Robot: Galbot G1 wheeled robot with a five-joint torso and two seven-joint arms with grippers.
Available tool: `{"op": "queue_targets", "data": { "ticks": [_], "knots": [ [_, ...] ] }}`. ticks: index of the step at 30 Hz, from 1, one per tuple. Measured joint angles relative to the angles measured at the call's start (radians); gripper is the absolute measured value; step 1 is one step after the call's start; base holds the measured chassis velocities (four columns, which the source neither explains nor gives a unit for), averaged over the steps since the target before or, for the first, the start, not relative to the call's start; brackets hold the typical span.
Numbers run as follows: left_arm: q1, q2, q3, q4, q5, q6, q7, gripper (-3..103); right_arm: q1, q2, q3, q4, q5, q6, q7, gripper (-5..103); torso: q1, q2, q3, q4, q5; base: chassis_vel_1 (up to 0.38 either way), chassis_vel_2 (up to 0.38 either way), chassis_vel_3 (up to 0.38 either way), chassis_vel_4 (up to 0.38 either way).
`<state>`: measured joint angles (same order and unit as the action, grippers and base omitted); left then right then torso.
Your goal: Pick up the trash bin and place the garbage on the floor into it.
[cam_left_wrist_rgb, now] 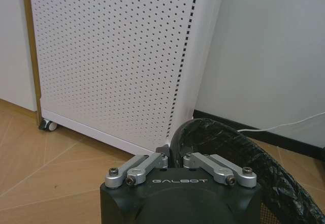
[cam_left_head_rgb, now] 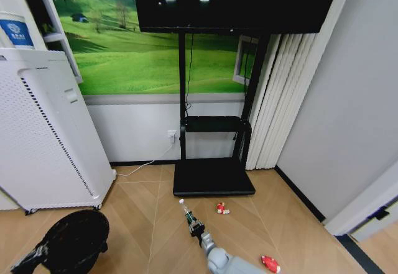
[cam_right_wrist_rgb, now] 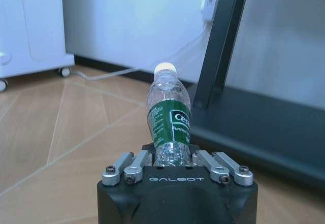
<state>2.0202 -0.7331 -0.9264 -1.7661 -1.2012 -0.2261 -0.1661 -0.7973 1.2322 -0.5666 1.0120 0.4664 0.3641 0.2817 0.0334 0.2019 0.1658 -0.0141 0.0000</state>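
Observation:
The trash bin (cam_left_head_rgb: 71, 240), black and round with a crinkled bag liner, is at the lower left of the head view, close in front of the white cabinet. My left gripper (cam_left_wrist_rgb: 172, 158) is shut on the trash bin's rim (cam_left_wrist_rgb: 228, 135). My right gripper (cam_left_head_rgb: 196, 227) reaches low over the floor (cam_left_head_rgb: 143, 224) in the middle and is shut on the base of a clear plastic bottle (cam_right_wrist_rgb: 170, 117) with a green label and white cap. Two pieces of red garbage lie on the floor, one (cam_left_head_rgb: 221, 209) by the stand base, one (cam_left_head_rgb: 270, 263) at the lower right.
A white perforated cabinet on castors (cam_left_head_rgb: 43, 137) stands left, right behind the bin. The flat black TV-stand base (cam_left_head_rgb: 213, 178) and its posts lie ahead of the bottle. A white cable (cam_left_head_rgb: 140, 168) runs along the wall. A grey wall (cam_left_head_rgb: 336, 118) closes the right side.

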Motion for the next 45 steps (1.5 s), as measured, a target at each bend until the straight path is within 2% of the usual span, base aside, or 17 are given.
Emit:
{"op": "queue_targets", "data": {
  "ticks": [1,3,9,11,18,21,22,25,28,33,35,36,38,39,42,44,45],
  "knots": [
    [0.000,0.000,0.000,0.000,0.000,0.000,0.000,7,0.000,0.000,0.000,0.000,0.000,0.000,0.000,29,0.000,0.000,0.000,0.0000,0.0000,0.000,0.000,0.000,0.000],
    [-0.046,0.065,0.052,-0.001,-0.012,0.013,-0.061,7,-0.015,-0.041,0.035,0.035,-0.104,0.059,-0.010,29,0.000,0.000,0.000,-0.0005,-0.0001,0.000,0.000,0.000,0.000],
    [-0.095,0.120,0.114,0.009,-0.039,0.023,-0.131,7,-0.048,-0.084,0.077,0.106,-0.167,0.091,-0.013,29,0.000,0.000,0.000,-0.0005,0.0001,0.000,0.000,0.000,0.000],
    [-0.118,0.149,0.169,0.016,-0.042,0.023,-0.163,7,-0.069,-0.108,0.095,0.155,-0.212,0.110,-0.016,29,0.000,0.000,0.000,-0.0001,-0.0001,0.000,0.000,0.000,0.000],
    [-0.186,0.203,0.299,0.004,-0.046,0.024,-0.185,7,-0.076,-0.119,0.068,0.238,-0.257,0.130,-0.014,29,0.000,0.000,0.000,0.0000,-0.0001,0.000,0.000,0.000,0.000],
    [-0.227,0.274,0.354,0.000,-0.076,0.024,-0.186,7,-0.037,-0.128,0.012,0.288,-0.255,0.127,-0.007,29,0.000,0.000,0.000,-0.0003,-0.0002,0.000,0.000,0.000,0.000],
    [-0.227,0.274,0.354,0.000,-0.076,0.024,-0.186,7,-0.037,-0.128,0.012,0.288,-0.255,0.127,-0.007,29,0.000,0.000,0.000,-0.0003,-0.0002,0.000,0.000,0.000,0.000],
    [-0.240,0.331,0.365,-0.001,-0.097,0.024,-0.186,7,0.024,-0.109,-0.052,0.305,-0.232,0.118,-0.001,29,0.000,0.000,0.000,-0.0005,0.0000,0.000,0.000,0.000,0.000],
    [-0.243,0.383,0.365,-0.005,-0.125,0.024,-0.187,7,0.121,-0.045,-0.160,0.295,-0.208,0.121,-0.005,29,0.000,0.000,0.000,0.0001,-0.0002,0.000,0.000,0.000,0.000],
    [-0.289,0.433,0.407,0.007,-0.154,0.026,-0.190,7,0.161,-0.006,-0.206,0.289,-0.202,0.128,-0.013,29,0.000,0.000,0.000,0.0003,-0.0001,0.000,0.000,0.000,0.000],
    [-0.383,0.463,0.501,0.033,-0.168,0.031,-0.186,7,0.173,0.009,-0.217,0.301,-0.194,0.128,-0.014,29,0.000,0.000,0.000,-0.0001,0.0001,0.000,0.000,0.000,0.000],
    [-0.383,0.463,0.501,0.033,-0.168,0.031,-0.186,7,0.173,0.009,-0.217,0.301,-0.194,0.128,-0.014,29,0.000,0.000,0.000,-0.0001,0.0001,0.000,0.000,0.000,0.000],
    [-0.499,0.471,0.619,0.062,-0.182,0.038,-0.185,7,0.183,0.019,-0.224,0.310,-0.193,0.127,-0.015,29,0.000,0.000,0.000,-0.0004,-0.0004,0.000,0.000,0.000,0.000],
    [-0.499,0.471,0.619,0.062,-0.182,0.038,-0.185,7,0.183,0.019,-0.224,0.310,-0.193,0.127,-0.015,29,0.000,0.000,0.000,-0.0004,-0.0004,0.000,0.000,0.000,0.000],
    [-0.717,0.477,0.844,0.097,-0.212,0.051,-0.186,7,0.213,0.046,-0.249,0.292,-0.177,0.127,-0.016,29,0.000,0.000,0.000,0.0002,-0.0008,0.000,0.000,0.000,0.000],
    [-0.748,0.477,0.869,0.099,-0.215,0.052,-0.187,7,0.218,0.053,-0.253,0.285,-0.174,0.127,-0.016,29,0.000,0.000,0.000,0.0001,-0.0007,0.000,0.000,0.000,0.000],
    [-0.833,0.474,0.940,0.102,-0.224,0.055,-0.194,7,0.229,0.066,-0.261,0.268,-0.171,0.130,-0.017,29,0.000,0.000,0.000,0.0000,0.0003,0.000,0.000,0.000,0.000]
  ]
}}
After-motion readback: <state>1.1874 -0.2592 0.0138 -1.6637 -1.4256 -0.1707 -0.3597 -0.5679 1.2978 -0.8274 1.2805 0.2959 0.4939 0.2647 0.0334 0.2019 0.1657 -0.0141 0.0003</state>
